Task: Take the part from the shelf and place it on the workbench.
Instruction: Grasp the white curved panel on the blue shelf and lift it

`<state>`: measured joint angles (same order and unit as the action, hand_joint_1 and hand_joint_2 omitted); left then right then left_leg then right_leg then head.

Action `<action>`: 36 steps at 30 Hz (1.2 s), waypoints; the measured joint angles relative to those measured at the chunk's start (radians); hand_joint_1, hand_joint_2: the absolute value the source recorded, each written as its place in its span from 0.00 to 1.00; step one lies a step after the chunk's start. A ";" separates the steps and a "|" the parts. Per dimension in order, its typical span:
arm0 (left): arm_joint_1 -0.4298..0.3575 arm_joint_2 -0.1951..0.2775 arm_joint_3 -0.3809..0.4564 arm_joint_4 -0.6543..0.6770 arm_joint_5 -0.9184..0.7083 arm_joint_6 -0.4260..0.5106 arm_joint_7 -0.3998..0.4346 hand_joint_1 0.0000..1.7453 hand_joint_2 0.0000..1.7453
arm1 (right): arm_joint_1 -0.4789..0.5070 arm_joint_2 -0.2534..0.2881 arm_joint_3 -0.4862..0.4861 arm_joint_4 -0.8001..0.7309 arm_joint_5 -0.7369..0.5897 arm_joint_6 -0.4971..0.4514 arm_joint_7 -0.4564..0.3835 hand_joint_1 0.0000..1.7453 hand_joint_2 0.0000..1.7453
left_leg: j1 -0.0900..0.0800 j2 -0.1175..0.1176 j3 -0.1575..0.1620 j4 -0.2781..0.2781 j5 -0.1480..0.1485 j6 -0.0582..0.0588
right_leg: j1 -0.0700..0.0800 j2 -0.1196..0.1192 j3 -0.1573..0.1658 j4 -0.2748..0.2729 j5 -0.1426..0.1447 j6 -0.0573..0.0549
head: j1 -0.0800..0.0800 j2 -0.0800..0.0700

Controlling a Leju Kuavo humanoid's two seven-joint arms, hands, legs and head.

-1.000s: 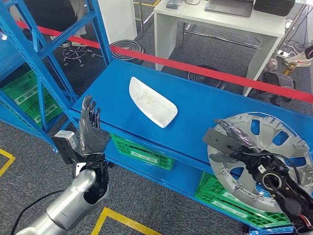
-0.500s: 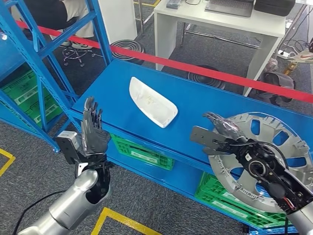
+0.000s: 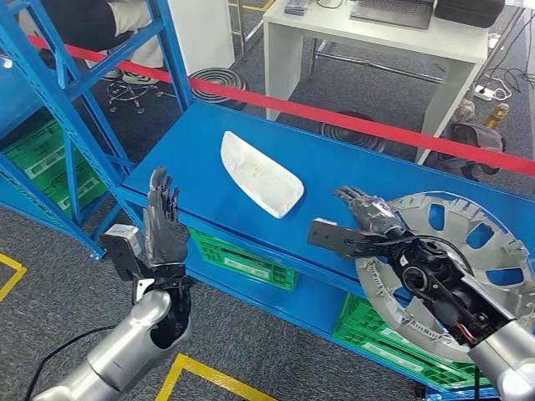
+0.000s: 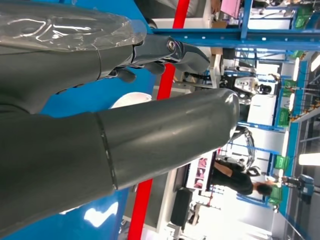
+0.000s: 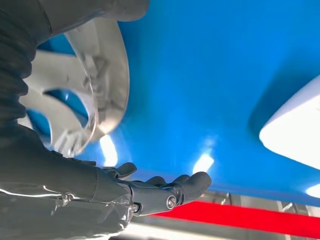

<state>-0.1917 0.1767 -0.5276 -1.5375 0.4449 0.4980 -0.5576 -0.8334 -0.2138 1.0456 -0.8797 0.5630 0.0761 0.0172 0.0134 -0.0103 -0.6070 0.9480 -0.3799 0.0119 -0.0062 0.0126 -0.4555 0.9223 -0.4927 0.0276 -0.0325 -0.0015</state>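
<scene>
Your right hand (image 3: 366, 219) is sliding left off the hubcap (image 3: 454, 267), fingers spread, grasping nothing. It's closing on the white part (image 3: 260, 175), lying mid-shelf (image 3: 189, 159). Your left hand (image 3: 161, 224) is waiting raised, released.

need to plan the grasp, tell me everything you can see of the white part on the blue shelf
The white part is a smooth, glossy, elongated shell, plastic by the look, with rounded ends and a faint yellowish mark near its middle. It lies flat and slantwise on the blue shelf, nothing on it. Neither hand touches it: the left hand is raised off the shelf's front corner, the right hand hovers between it and the wheel cover. One bright end of it shows in the right wrist view.
</scene>
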 joint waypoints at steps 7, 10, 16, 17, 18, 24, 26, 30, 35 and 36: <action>-0.005 -0.010 0.000 0.013 -0.017 -0.005 0.005 0.00 0.00 | -0.042 0.051 0.028 0.095 0.137 -0.042 -0.036 0.00 1.00 | 0.000 0.000 0.000 0.000 0.000 0.000 | 0.000 0.000 0.000 0.000 0.000 0.000 | 0.000 0.000; -0.008 -0.011 0.000 0.018 -0.024 0.000 0.011 0.00 0.00 | -0.060 0.077 0.041 0.128 0.191 -0.059 -0.045 0.00 1.00 | 0.000 0.000 0.000 0.000 0.000 0.000 | 0.000 0.000 0.000 0.000 0.000 0.000 | 0.000 0.000; -0.008 -0.011 0.000 0.018 -0.028 0.010 0.021 0.00 0.00 | -0.087 0.126 0.063 0.183 0.264 -0.078 -0.058 0.00 1.00 | 0.000 0.000 0.000 0.000 0.000 0.000 | 0.000 0.000 0.000 0.000 0.000 0.000 | 0.000 0.000; -0.008 -0.011 0.000 0.018 -0.028 0.010 0.021 0.00 0.00 | -0.089 0.131 0.065 0.190 0.271 -0.080 -0.059 0.00 1.00 | 0.000 0.000 0.000 0.000 0.000 0.000 | 0.000 0.000 0.000 0.000 0.000 0.000 | 0.000 0.000; -0.008 -0.011 0.000 0.019 -0.028 0.010 0.021 0.00 0.00 | -0.091 0.136 0.068 0.197 0.277 -0.082 -0.059 0.00 1.00 | 0.000 0.000 0.000 0.000 0.000 0.000 | 0.000 0.000 0.000 0.000 0.000 0.000 | 0.000 0.000; -0.010 -0.011 -0.001 0.026 -0.027 0.009 0.021 0.00 0.00 | -0.095 0.152 0.078 0.225 0.295 -0.086 -0.060 0.00 1.00 | 0.000 0.000 0.000 0.000 0.000 0.000 | 0.000 0.000 0.000 0.000 0.000 0.000 | 0.000 0.000; -0.012 -0.011 -0.001 0.029 -0.026 0.007 0.020 0.00 0.00 | -0.095 0.156 0.079 0.231 0.301 -0.087 -0.060 0.00 1.00 | 0.000 0.000 0.000 0.000 0.000 0.000 | 0.000 0.000 0.000 0.000 0.000 0.000 | 0.000 0.000; -0.013 -0.011 -0.002 0.037 -0.025 0.004 0.019 0.00 0.00 | -0.100 0.162 0.079 0.240 0.308 -0.088 -0.060 0.00 1.00 | 0.000 0.000 0.000 0.000 0.000 0.000 | 0.000 0.000 0.000 0.000 0.001 0.000 | 0.000 0.000; -0.014 -0.011 -0.003 0.045 -0.023 0.004 0.017 0.00 0.00 | -0.105 0.169 0.079 0.248 0.311 -0.089 -0.062 0.00 1.00 | 0.000 0.000 0.000 0.000 0.000 -0.001 | 0.000 0.000 0.000 0.000 0.001 0.000 | 0.000 0.000; -0.014 -0.011 -0.003 0.047 -0.023 0.004 0.017 0.00 0.00 | -0.106 0.170 0.079 0.249 0.312 -0.090 -0.063 0.00 1.00 | 0.000 0.000 0.000 0.000 0.000 -0.001 | 0.000 0.000 0.000 0.000 0.001 0.000 | 0.000 0.000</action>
<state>-0.2056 0.1659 -0.5307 -1.4905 0.4221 0.5024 -0.5408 -0.9390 -0.0436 1.1245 -0.6309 0.8745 -0.0138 -0.0458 0.0138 -0.0100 -0.6067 0.9480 -0.3794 0.0113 -0.0062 0.0129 -0.4557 0.9226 -0.4922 0.0275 -0.0324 -0.0015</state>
